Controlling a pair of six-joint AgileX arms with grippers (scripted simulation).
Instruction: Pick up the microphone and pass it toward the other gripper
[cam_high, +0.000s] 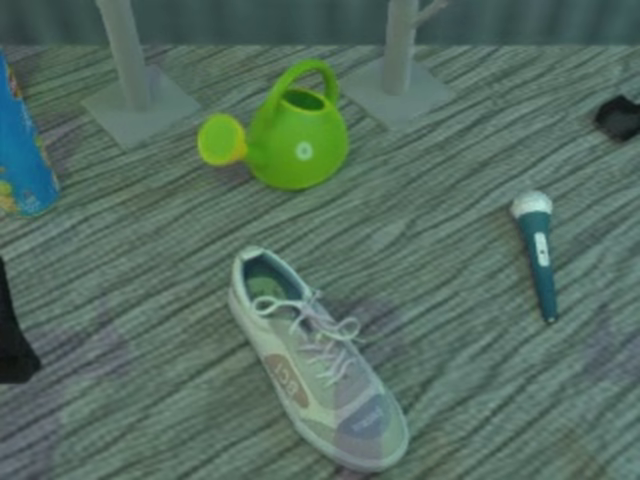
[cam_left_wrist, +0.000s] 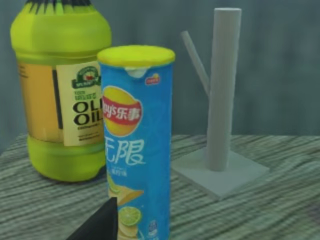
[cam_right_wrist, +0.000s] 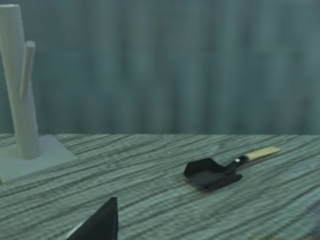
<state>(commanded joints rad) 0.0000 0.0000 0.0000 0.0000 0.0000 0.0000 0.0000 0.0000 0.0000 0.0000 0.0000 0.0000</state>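
The microphone (cam_high: 538, 255) lies flat on the table at the right, its pale head toward the back and its dark-teal handle with the white strip toward the front. Nothing touches it. My left gripper (cam_high: 12, 338) is a black shape at the table's left edge, far from the microphone. In the left wrist view a single black fingertip (cam_left_wrist: 100, 224) shows before the blue canister, with nothing held. My right gripper is outside the top view. One black fingertip (cam_right_wrist: 102, 224) shows in its wrist view over bare table.
A white sneaker (cam_high: 315, 360) lies in the middle front and a green watering can (cam_high: 295, 130) at the back. The blue canister (cam_high: 20, 140) and an olive oil bottle (cam_left_wrist: 60, 90) stand far left. Two grey stands (cam_high: 130, 70) (cam_high: 400, 60) are at the back. A small black shovel (cam_high: 618, 117) sits far right.
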